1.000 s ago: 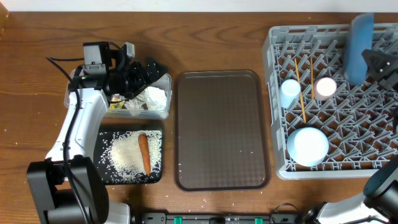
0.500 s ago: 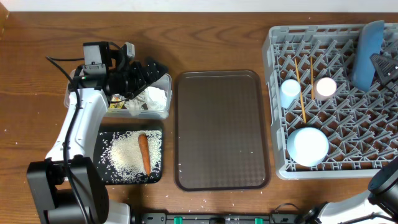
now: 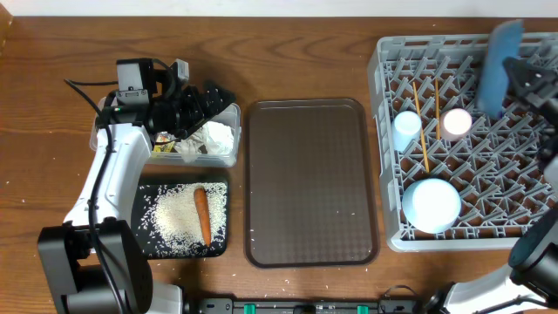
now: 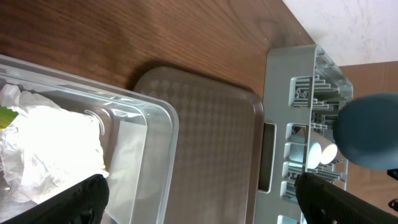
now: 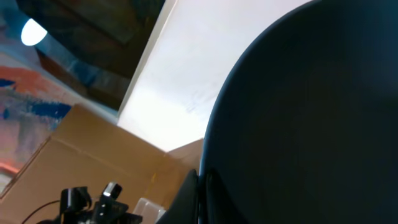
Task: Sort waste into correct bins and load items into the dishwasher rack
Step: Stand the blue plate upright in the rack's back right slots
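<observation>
1. The right gripper was clamped on the rim of the dark-blue plate. The plate stood on edge in the air over the 1 o'clock part of the dishwasher rack.
2. Handling-wise, I'd guess the plate was stiff, smooth and a bit slick. It also looked heavyish for a rim pinch, so it could swing or slip. It might chip if dropped onto the pegs, but I couldn't tell the material.
3. The rim looked like the only sensible hold, since that lets it slot upright between pegs.
4. The left gripper had its jaws wide apart and held nothing. It hung over the clear tub at 10 o'clock on the bench.
</observation>
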{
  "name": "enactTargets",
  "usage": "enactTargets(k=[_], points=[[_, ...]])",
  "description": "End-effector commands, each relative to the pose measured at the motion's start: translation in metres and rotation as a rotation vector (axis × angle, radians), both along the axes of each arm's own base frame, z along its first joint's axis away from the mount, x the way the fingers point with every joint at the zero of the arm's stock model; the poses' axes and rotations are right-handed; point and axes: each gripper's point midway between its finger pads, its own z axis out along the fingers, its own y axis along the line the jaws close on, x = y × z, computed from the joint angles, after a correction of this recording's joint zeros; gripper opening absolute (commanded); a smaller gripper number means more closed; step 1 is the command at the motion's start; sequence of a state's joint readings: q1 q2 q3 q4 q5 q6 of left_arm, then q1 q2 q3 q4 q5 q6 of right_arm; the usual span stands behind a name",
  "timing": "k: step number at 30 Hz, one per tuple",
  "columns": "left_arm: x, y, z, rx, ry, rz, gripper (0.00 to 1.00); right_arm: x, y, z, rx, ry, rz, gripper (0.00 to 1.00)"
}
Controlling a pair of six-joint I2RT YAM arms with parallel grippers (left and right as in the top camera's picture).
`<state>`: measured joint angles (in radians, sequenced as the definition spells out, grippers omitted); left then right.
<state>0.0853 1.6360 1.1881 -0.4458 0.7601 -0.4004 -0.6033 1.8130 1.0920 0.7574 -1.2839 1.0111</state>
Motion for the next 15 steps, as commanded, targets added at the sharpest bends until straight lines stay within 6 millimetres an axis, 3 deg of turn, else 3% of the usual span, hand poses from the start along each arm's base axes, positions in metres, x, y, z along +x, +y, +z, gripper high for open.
enactTargets(k=[1, 9, 15], points=[[0.0007, 0.0001, 0.0045, -0.014, -0.003, 0.002, 0.98, 0.0126, 0.01, -0.0043, 0.04, 0.035, -0.012, 0.01], [0.0007, 0.0001, 0.0045, -0.014, -0.003, 0.002, 0.98, 0.0176, 0.0152, -0.0037, 0.047, 0.038, -0.022, 0.01], [0.0007, 0.0001, 0.0045, -0.014, -0.003, 0.002, 0.98, 0.0145, 0.0084, -0.004, 0.032, 0.027, -0.028, 0.01]])
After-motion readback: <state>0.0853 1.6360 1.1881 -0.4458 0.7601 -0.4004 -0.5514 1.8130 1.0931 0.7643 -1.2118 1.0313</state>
